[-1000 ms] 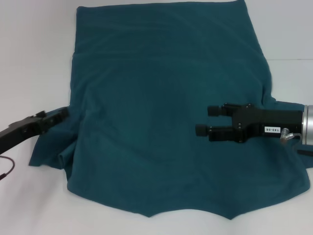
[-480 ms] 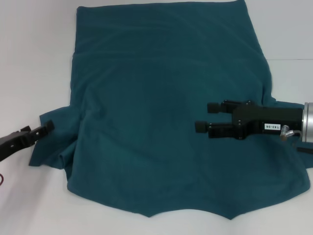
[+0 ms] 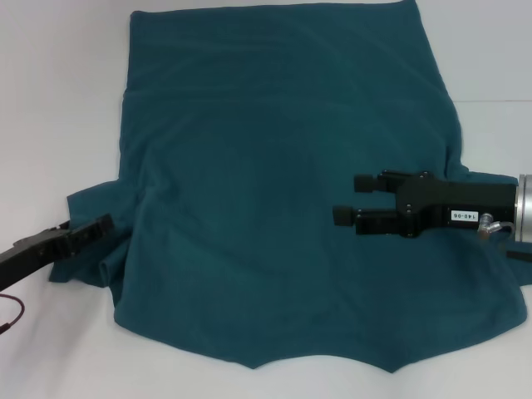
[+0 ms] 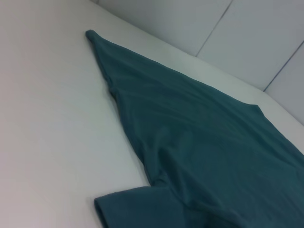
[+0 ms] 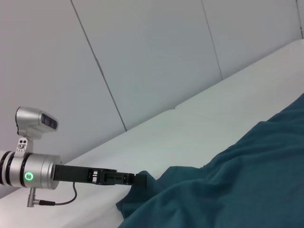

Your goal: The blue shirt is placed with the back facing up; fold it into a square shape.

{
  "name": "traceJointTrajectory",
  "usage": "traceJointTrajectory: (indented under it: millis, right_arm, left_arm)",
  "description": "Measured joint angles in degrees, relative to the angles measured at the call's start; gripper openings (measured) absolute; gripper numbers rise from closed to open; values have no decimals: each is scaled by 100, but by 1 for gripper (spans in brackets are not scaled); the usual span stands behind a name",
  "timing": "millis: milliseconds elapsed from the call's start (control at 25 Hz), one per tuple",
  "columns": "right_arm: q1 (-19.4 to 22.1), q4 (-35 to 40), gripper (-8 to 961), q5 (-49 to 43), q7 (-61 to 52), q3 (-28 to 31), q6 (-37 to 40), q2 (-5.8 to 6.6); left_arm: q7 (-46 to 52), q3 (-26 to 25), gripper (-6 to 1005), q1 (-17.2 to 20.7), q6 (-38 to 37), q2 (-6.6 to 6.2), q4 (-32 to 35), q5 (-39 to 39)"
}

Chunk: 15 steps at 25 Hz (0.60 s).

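- The blue shirt [image 3: 283, 191] lies spread across the white worktop [image 3: 50, 100], stopping short of its far edge.
- Left hand [image 3: 98, 226] sits at the shirt's left sleeve near the worktop's left edge; it is open.
- Right hand [image 3: 349, 199] hovers open over the shirt's right half.

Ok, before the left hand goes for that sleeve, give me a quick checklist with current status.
1. Blue shirt spread flat on the table: ok, minor wrinkles.
2. Left sleeve exposed, not tucked under: ok.
3. Left hand at the sleeve edge: ok.
4. Left hand closed on fabric: not yet.
5. Right hand open above the shirt, gripping nothing: ok.
6. Right sleeve reachable: cannot tell, the right arm hides it.
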<state>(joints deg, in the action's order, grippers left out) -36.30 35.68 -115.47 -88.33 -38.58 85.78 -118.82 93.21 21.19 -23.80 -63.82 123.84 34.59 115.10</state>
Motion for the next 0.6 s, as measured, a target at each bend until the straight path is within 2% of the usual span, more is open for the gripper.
traceJointTrajectory:
  millis: [120, 360, 600]
  right_arm:
    - [8, 0, 904, 1, 1, 0, 0, 0]
    - [9, 0, 903, 5, 12, 1, 0, -6]
    - [9, 0, 902, 15, 19, 13, 0, -9]
  left_arm:
    - [-9, -7, 819, -14, 35, 0, 2, -29]
    - [12, -17, 597, -50, 70, -2, 13, -16]
    - [15, -42, 469, -56, 87, -7, 8, -12]
